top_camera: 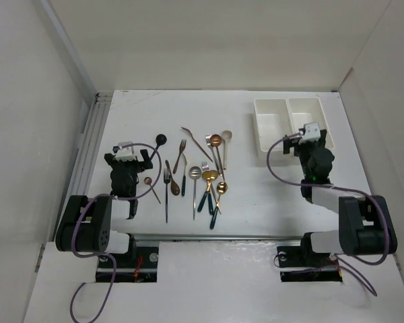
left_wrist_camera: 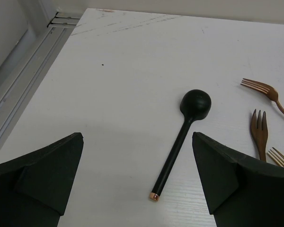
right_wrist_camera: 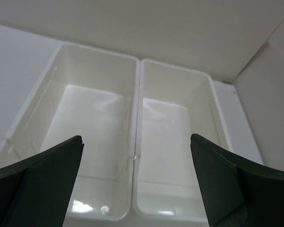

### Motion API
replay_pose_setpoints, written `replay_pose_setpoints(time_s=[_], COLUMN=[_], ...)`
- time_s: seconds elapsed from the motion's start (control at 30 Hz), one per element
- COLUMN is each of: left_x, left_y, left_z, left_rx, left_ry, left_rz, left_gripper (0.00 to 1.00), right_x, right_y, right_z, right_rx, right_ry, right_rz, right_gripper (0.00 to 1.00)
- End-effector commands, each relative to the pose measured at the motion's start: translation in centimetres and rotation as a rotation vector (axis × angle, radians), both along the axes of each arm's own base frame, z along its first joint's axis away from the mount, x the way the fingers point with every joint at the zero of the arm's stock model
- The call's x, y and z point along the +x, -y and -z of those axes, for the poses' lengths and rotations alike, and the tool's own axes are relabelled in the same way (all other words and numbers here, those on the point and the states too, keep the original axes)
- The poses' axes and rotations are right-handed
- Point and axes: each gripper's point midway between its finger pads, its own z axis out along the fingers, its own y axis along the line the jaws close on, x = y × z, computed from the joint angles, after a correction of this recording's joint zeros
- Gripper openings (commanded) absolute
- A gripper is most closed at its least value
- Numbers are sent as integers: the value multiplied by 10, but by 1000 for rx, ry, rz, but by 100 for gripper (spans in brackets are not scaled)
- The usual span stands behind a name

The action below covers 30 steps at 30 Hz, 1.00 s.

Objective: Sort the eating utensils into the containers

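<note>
Black spoon (left_wrist_camera: pixel 182 142) lies just ahead of the left gripper (left_wrist_camera: pixel 136 137).

white table (top_camera: pixel 256 202) I'm working over, metal rail (top_camera: pixel 87 145) along its left edge, plain white walls (top_camera: pixel 209 40) behind and beside it

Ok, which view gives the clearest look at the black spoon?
The left wrist view: the black spoon lies whole and large in frame, round bowl far, copper-tipped handle end near. The top external view shows it only small, with the tip detail lost. The right wrist view shows only the white bins, no spoon.
</note>
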Motion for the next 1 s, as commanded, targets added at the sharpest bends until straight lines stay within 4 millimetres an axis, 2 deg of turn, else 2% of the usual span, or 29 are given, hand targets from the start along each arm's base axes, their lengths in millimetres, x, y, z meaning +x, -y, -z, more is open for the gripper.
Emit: replay_pose_setpoints(time_s=[0.0, 0.03, 0.07, 0.1, 0.13, 0.17, 0.2, 0.23, 0.27, 0.3, 0.33, 0.37, 0.4, 0.43, 0.47, 0.5, 0.53, 0.57, 0.6, 0.63, 0.67, 0.7, 0.73, 0.77, 0.83, 0.87, 0.9, 0.93, 0.97], left_x=[4, 4, 4, 4, 3, 5, 8, 12, 12, 24, 26, 28, 29, 30, 32, 31, 39, 38, 36, 34, 31, 30, 27, 26, 28, 24, 25, 23, 24], left_y=[1, 1, 3, 8, 12, 15, 17, 22, 27, 17, 3, -14, -49, -57, -61, -58, -52, -50, -43, -22, -14, -8, -6, -4, -3, -3, -3, -3, -1], left_z=[-45, -45, -45, -45, -54, -78, -92, -107, -95, -153, -170, -179, -188, -187, -184, -162, -162, -153, -148, -134, -132, -132, -127, -130, -133, -126, -128, -121, -118], left_rx=[-21, -21, -20, -5, 16, 17, 33, 113, 196, 233, 193, 141, 76, -8, -6, 19, 23, 36, 58, 73, 90, 69, 52, 38, 19, 19, 19, 8, 5], left_ry=[181, 181, 181, 180, 207, 223, 200, 168, 32, 108, 106, 93, 43, 17, -32, -161, -206, -258, -299, -362, -375, -382, -404, -394, -382, -395, -385, -399, -399], left_rz=[6, 6, 21, 48, 77, 91, 107, 149, 205, 146, 57, -53, -271, -349, -378, -346, -307, -276, -226, -84, -25, -1, 7, 13, 9, 9, 9, 6, 16], left_gripper=[100, 100, 100, 100, 100, 100, 100, 100, 100, 100, 100, 100, 100, 100, 100, 100, 100, 100, 100, 100, 100, 100, 100, 100, 100, 100, 100, 100, 100], right_x=[15, 16, 19, 16, 13, 5, -5, 6, -1, -9, 18, 18, 6, 9, 17, 19, 14, 8, 11, 4, 15, 14, 13, 12, 16, 13, 14, 20, 16], right_y=[-1, -1, -10, -14, -16, -26, -24, -26, -8, -10, -22, -26, -40, -61, -92, -122, -177, -198, -237, -296, -287, -295, -303, -302, -304, -310, -307, -311, -317], right_z=[-67, -88, -147, -163, -194, -223, -283, -286, -291, -331, -306, -304, -297, -293, -276, -263, -247, -224, -190, -166, -174, -169, -166, -136, -150, -143, -132, -109, -90], right_rx=[-18, -49, -83, -141, -283, -341, -364, -516, -516, -442, -462, -352, -273, -285, -373, -451, -495, -652, -478, -349, -179, 8, 84, 128, 273, 296, 308, 299, 287], right_ry=[-15, -6, 82, 59, 91, 112, 188, 132, 49, 76, -18, -32, -77, -92, -121, -134, -118, -207, -275, -407, -480, -540, -558, -627, -565, -593, -625, -674, -740], right_rz=[33, 47, 66, 82, 114, 192, 280, 366, 556, 646, 714, 792, 873, 844, 761, 664, 494, 381, 223, -159, -221, -296, -389, -422, -426, -470, -470, -471, -493], right_gripper=[100, 100, 100, 100, 100, 100, 100, 100, 100, 100, 100, 100, 100, 100, 100, 100, 100, 100, 100, 100, 98, 96, 96, 100, 100, 100, 100, 100, 100])
